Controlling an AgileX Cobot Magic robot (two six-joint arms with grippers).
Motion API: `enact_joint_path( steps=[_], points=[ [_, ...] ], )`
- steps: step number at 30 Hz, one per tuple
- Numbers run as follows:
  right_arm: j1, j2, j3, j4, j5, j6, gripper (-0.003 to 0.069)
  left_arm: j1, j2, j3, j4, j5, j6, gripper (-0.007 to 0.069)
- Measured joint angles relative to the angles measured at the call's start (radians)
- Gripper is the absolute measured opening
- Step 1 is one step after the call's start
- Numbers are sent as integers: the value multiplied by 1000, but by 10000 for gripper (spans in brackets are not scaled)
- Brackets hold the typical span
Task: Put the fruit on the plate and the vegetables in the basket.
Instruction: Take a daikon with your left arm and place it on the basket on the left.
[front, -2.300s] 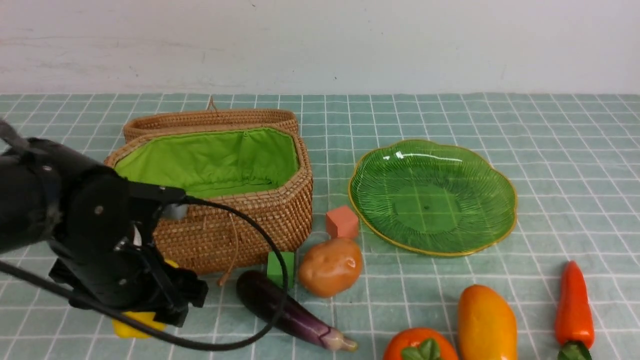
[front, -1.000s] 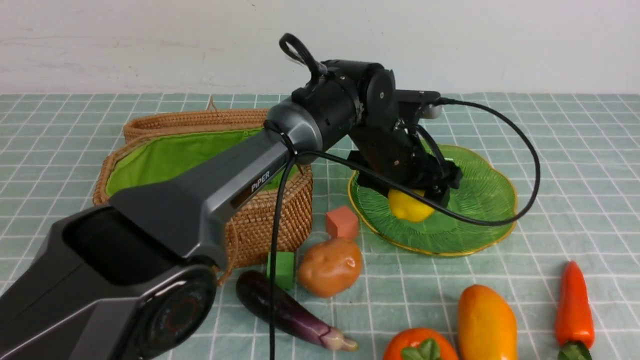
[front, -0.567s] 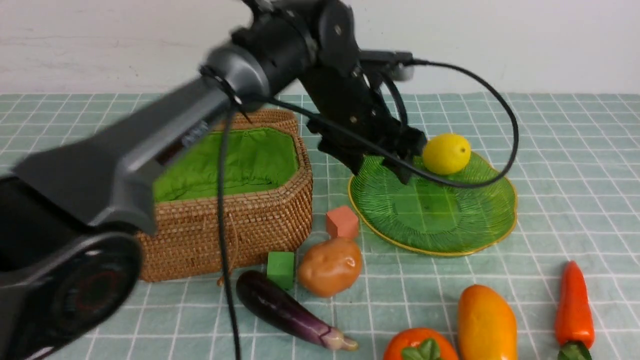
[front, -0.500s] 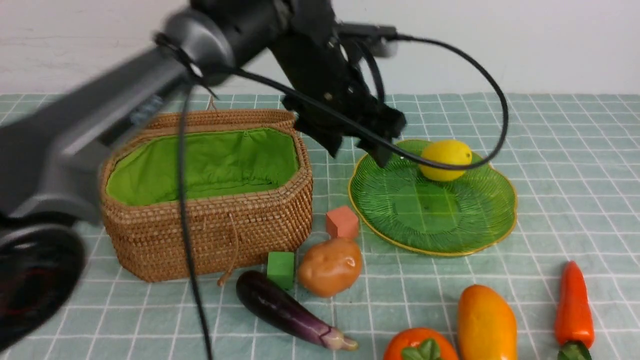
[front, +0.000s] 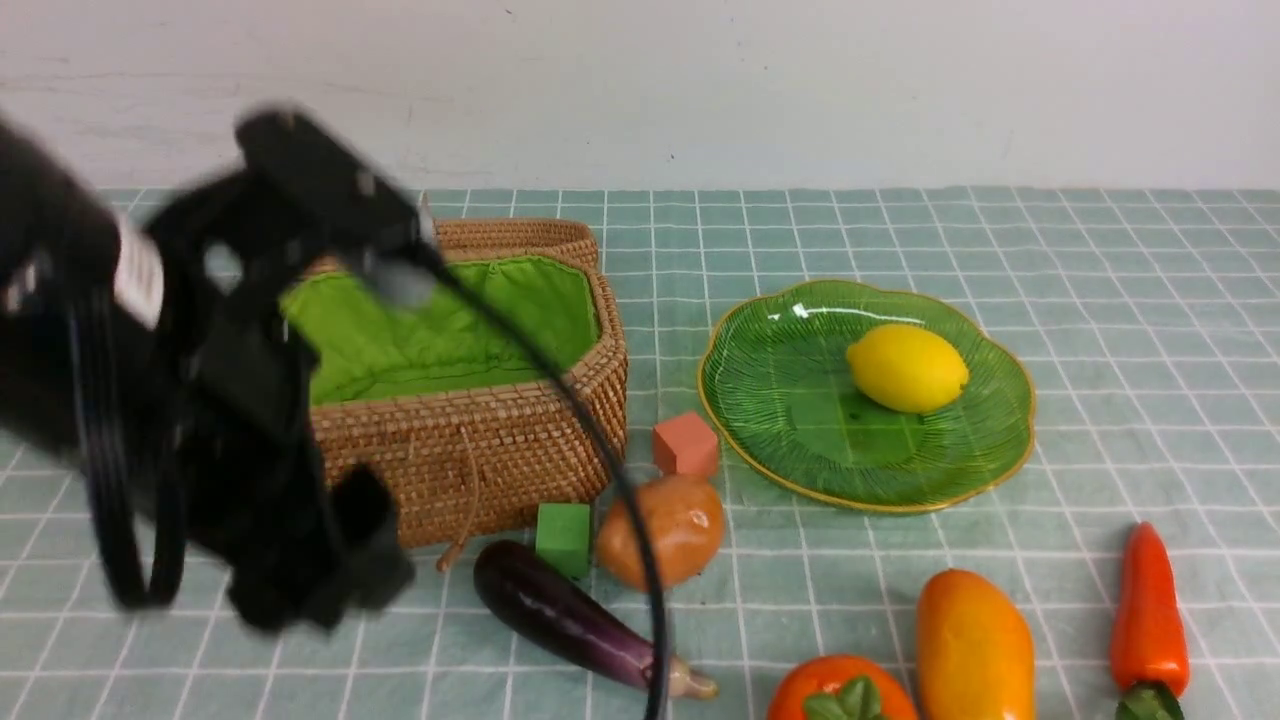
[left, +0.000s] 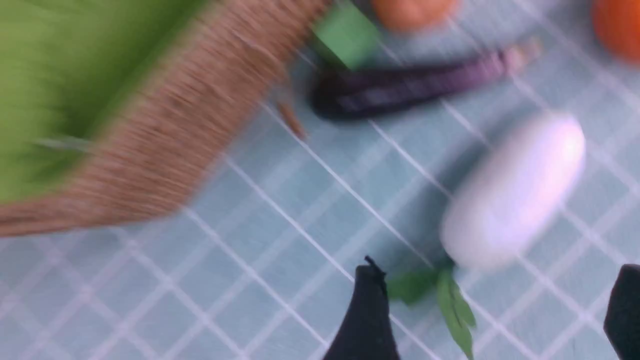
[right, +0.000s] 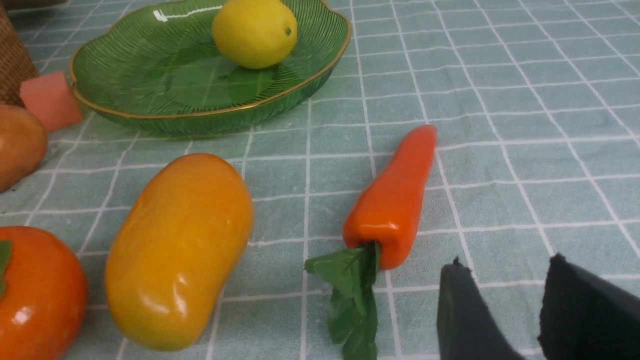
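The yellow lemon (front: 907, 368) lies on the green plate (front: 780, 400). My left gripper (front: 320, 590), blurred, hangs high in front of the wicker basket (front: 480, 450). In the left wrist view it (left: 496, 280) is open and empty over the cloth, by the green leaves of the white radish (left: 515, 190). The eggplant (front: 570, 620) and potato (front: 665, 530) lie in front of the basket. The mango (front: 973, 645), round orange-red fruit (front: 840, 690) and carrot (front: 1147, 620) lie at the front right. My right gripper (right: 505, 265) is open and empty beside the carrot (right: 395, 200).
A salmon-pink cube (front: 685, 445) sits between basket and plate. A green cube (front: 562, 538) sits between eggplant and potato. The basket's lid lies open behind it. The left arm's cable hangs across the potato.
My left gripper carried the lemon from the front left to the plate, let it go there, and swung back to the front left. The lemon settled on the plate.
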Motion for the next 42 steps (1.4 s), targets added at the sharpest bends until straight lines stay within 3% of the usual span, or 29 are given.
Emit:
enact_joint_path(
  steps=[5,13,22,28,34,38,42],
  points=[
    [0,0,0,0,0,0,240,0,28,275,-122,-156,304,578],
    [0,0,0,0,0,0,240,0,218,299,-284,-323,484,578],
    [0,0,0,0,0,0,240,-1,405,299,-365,-417,505,575],
    [0,0,0,0,0,0,240,-1,428,276,-366,-394,505,528],
    [0,0,0,0,0,0,240,-1,426,148,-277,-210,505,528],
    [0,0,0,0,0,0,240,0,388,-23,-50,-54,434,528],
    [0,0,0,0,0,0,240,31,342,-159,176,-68,339,528]
  ],
)
